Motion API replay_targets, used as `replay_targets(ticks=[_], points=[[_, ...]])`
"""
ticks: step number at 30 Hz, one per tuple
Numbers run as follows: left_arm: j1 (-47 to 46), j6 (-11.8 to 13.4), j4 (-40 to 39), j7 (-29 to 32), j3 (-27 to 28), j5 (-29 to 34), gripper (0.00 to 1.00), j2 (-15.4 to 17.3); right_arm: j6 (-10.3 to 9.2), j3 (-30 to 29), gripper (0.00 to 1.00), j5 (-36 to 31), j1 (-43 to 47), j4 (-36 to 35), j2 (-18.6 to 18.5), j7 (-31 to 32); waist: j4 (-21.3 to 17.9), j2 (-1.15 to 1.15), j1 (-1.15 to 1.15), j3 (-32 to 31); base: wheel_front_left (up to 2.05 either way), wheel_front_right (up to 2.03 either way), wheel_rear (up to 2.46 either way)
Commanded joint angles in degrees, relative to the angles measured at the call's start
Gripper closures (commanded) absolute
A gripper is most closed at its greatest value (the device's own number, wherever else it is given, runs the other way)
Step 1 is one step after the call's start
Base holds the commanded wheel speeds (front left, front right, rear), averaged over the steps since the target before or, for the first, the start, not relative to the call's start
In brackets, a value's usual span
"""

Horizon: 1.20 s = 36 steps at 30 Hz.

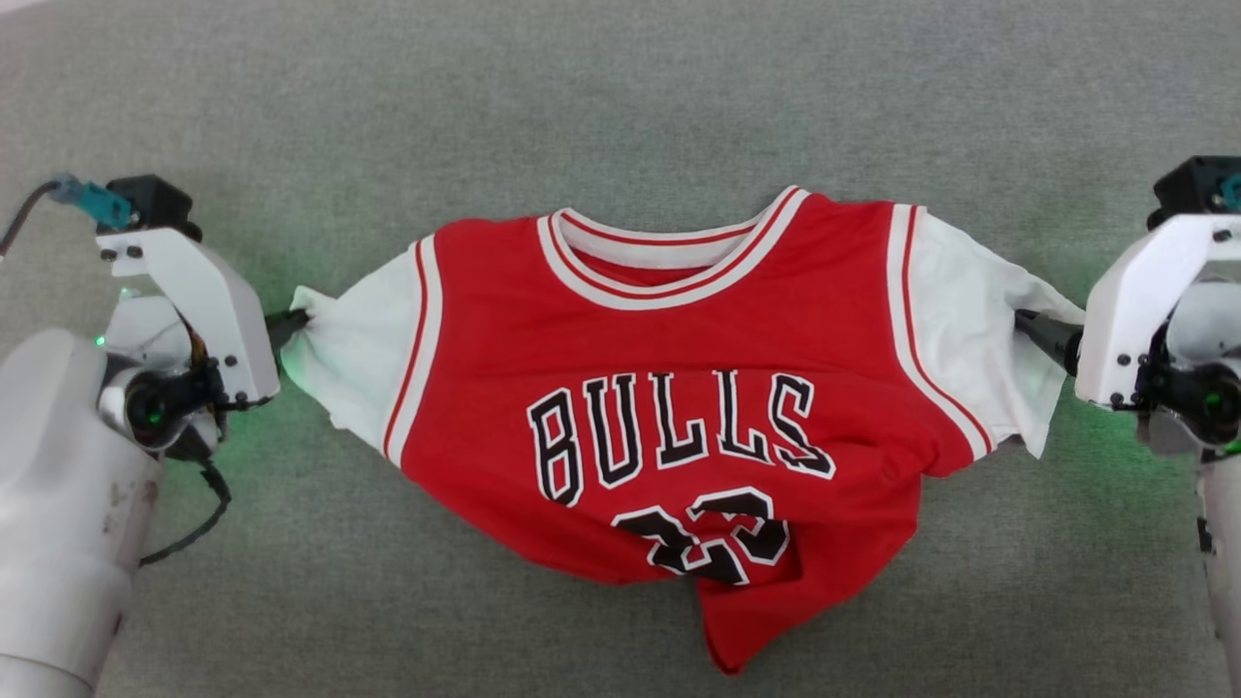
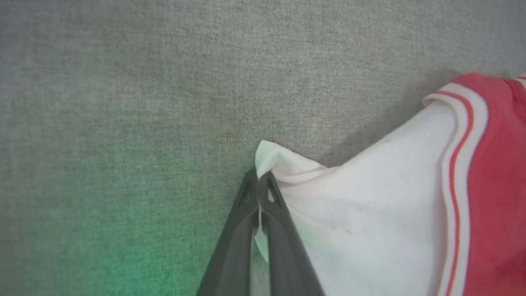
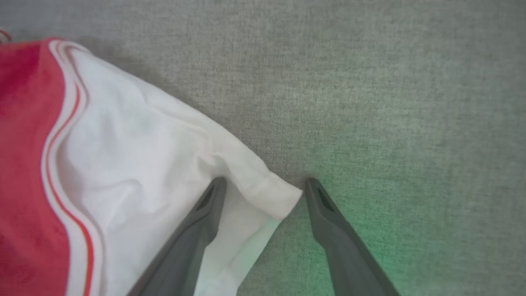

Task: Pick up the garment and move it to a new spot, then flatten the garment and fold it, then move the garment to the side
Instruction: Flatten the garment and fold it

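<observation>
Left claw [image 2: 259,177]: clamped tight on the tip of one white sleeve [image 2: 370,197], a bit of cloth pinched between the fingers.

Right claw [image 3: 267,183]: jaws spread wide, gripping nothing. One finger lies on the other white sleeve [image 3: 144,164]; the other rests on bare grey fabric surface [image 3: 411,102] just past the cuff.

One garment [image 1: 679,368], front up, lies between the two claws. Both sleeves are drawn outward, one toward each claw. Collar is on the far side; the hem is bunched on the near side.

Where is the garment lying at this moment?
In the head view the garment lies mid-frame on the grey surface, between the left gripper, shut on its sleeve, and the open right gripper.
</observation>
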Motion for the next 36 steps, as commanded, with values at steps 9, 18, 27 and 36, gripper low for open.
replay_targets(ticks=[9,18,27,36], points=[[0.16,0.26,2.37,1.24,-3.36,-0.95,1.00,-1.43,-0.01,4.50,1.00,1.71,-3.20,4.71,-1.25,0.53,0.35,0.00,0.00,-1.83,0.00,0.00,0.00],[-7.13,0.23,-1.99,0.69,-4.82,-1.79,1.00,0.07,-0.01,4.72,1.00,3.17,-10.06,4.69,-0.97,-7.32,0.34,0.00,0.00,-8.95,0.00,0.00,0.00],[-16.98,0.21,-4.44,-2.31,-6.13,0.83,1.00,1.12,-0.01,9.14,1.00,4.26,-19.76,6.78,-0.76,-18.54,0.54,0.00,0.00,-18.11,0.00,0.00,0.00],[-27.44,0.21,-4.21,-3.89,-6.77,2.08,1.00,-0.84,-0.01,15.69,1.00,5.81,-29.67,12.00,-1.59,-30.58,1.13,0.00,0.00,-23.76,0.00,0.00,0.00]])
